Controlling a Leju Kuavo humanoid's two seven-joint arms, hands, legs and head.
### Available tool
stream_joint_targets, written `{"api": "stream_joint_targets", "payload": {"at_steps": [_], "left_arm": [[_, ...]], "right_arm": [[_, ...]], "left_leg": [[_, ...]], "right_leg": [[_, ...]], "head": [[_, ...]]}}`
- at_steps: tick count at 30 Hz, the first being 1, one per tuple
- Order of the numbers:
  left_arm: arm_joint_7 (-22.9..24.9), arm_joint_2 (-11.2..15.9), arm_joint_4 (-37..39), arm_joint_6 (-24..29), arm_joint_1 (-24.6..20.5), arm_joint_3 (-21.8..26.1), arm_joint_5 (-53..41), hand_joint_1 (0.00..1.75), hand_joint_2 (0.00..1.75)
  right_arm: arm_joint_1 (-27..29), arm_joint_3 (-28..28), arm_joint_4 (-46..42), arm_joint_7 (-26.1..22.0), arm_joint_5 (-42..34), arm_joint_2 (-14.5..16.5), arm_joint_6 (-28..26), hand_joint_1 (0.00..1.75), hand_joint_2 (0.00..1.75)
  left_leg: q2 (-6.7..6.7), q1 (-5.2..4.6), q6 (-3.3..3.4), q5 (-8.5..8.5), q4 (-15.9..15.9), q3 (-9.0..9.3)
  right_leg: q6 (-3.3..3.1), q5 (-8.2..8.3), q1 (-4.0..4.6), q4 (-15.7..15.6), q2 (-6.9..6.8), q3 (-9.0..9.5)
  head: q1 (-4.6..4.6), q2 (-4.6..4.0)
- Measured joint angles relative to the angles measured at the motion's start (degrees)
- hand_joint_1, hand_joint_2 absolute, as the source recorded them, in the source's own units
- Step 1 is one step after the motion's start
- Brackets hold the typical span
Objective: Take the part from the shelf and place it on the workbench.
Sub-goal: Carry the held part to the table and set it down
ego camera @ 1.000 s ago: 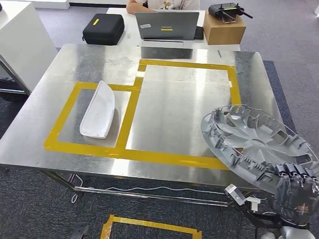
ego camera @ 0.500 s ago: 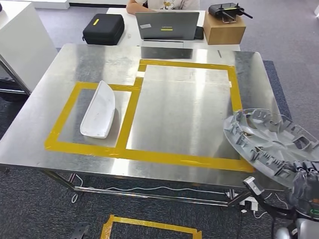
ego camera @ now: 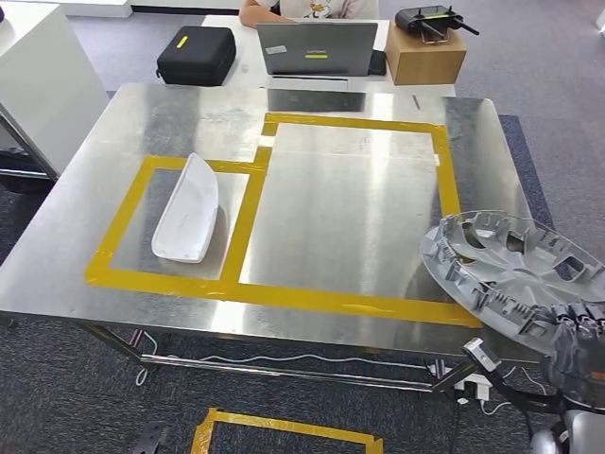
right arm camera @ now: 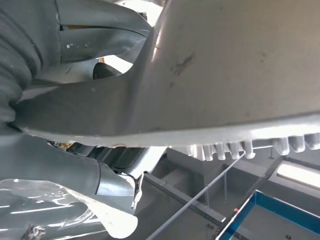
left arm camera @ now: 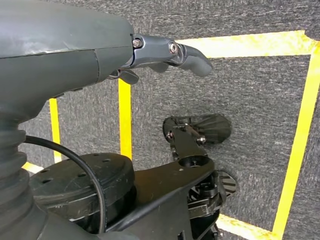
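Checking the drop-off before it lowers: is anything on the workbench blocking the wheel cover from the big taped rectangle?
Nothing visible does. The wheel cover, held by the right hand, overhangs the workbench; the white part lies in the smaller rectangle.

Head cam looks down at workbench (ego camera: 321,189); L wrist cam faces floor; R wrist close under part (right arm camera: 234,70).

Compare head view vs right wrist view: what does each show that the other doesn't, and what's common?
Head view alone: the steel workbench with yellow tape outlines, a white part lying in the smaller outline, a laptop, a black case and a cardboard box beyond.

Right wrist view alone: the smooth underside of the grey wheel cover up close, with its rim clips, plus a blue-edged tray past it.

Both: the wheel cover held by the right hand, over the workbench's near right corner.
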Motion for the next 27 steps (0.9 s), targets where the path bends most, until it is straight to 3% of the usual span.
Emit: {"api": "stream_joint_targets", "payload": {"at_steps": [27], "left_arm": [[0.0, 0.0, 0.0, 0.0, 0.0, 0.0, 0.0, 0.00, 1.75]], "right_arm": [[0.0, 0.1, 0.4, 0.0, 0.0, -0.4, 0.0, 1.75, 1.75]], "left_leg": [[0.00, -0.02, 0.00, 0.00, 0.0, -0.01]], "right_leg": [[0.00, 0.00, -0.01, 0.0, 0.00, 0.00]], "head": [[-0.01, 0.00]]}}
